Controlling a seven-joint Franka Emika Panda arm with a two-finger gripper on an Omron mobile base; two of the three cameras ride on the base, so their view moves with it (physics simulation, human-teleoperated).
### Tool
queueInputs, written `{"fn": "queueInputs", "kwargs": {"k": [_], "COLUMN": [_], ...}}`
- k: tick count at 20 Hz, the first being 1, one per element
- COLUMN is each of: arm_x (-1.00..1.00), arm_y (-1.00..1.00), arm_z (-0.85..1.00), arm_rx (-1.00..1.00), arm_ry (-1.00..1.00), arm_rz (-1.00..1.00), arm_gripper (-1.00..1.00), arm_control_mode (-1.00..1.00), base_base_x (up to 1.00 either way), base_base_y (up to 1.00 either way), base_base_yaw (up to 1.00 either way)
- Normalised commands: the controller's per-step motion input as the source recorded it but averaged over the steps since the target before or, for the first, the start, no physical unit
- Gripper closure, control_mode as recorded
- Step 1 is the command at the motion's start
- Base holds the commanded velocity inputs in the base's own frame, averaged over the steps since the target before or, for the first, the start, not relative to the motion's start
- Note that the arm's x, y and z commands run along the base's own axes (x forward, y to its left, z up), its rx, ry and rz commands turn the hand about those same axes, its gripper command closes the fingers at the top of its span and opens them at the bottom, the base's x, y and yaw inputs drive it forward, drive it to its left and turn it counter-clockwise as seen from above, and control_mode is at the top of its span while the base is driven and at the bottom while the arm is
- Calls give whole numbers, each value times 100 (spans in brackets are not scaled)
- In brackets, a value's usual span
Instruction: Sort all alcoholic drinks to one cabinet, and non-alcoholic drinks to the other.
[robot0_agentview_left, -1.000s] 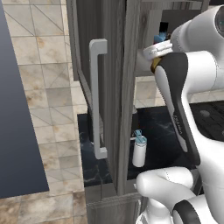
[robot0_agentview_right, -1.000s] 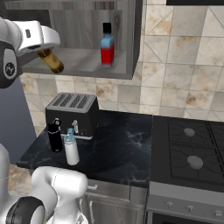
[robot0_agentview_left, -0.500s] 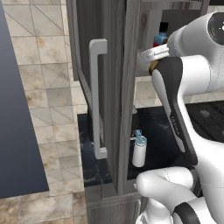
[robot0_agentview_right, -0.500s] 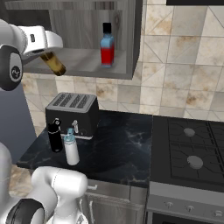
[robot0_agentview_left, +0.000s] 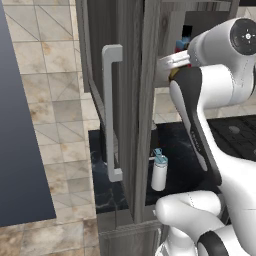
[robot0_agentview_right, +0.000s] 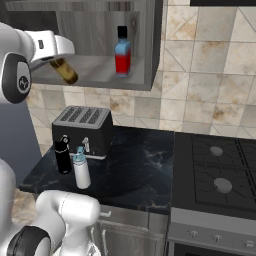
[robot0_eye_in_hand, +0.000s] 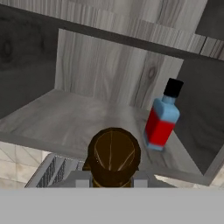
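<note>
Amber beer bottle (robot0_agentview_right: 64, 71), clenched in the fingers (robot0_eye_in_hand: 113, 181), hangs tilted at the open cabinet (robot0_agentview_right: 145, 45) shelf's front edge, left of the red bottle (robot0_agentview_right: 122, 52); next, I reckon: carry inward, stand upright, release.

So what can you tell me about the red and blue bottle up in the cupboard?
The red and blue bottle is tall and slender, with a red lower body, pale blue shoulders and a black cap. It looks like shiny glass or plastic. It stands upright on the grey wood-grain shelf inside the open cabinet, towards the right side, near the side wall. Only the shelf touches it. The gripper's amber bottle is off to its left, well apart from it.
</note>
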Motion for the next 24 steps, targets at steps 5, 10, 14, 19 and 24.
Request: {"fn": "queueInputs", "kwargs": {"k": [5, 10, 14, 19, 24], "arm_x": [15, 16, 16, 17, 19], "arm_y": [0, 0, 0, 0, 0], "arm_z": [0, 0, 0, 0, 0], "arm_rx": [0, 0, 0, 0, 0], "arm_ry": [0, 0, -1, -1, -1], "arm_rz": [-1, -1, -1, -1, -1], "arm_gripper": [100, 100, 100, 100, 100], "arm_control_mode": [-100, -100, -100, -100, -100], "base_base_x": [0, 0, 0, 0, 0], "base_base_y": [0, 0, 0, 0, 0], "base_base_yaw": [0, 0, 0, 0, 0]}}
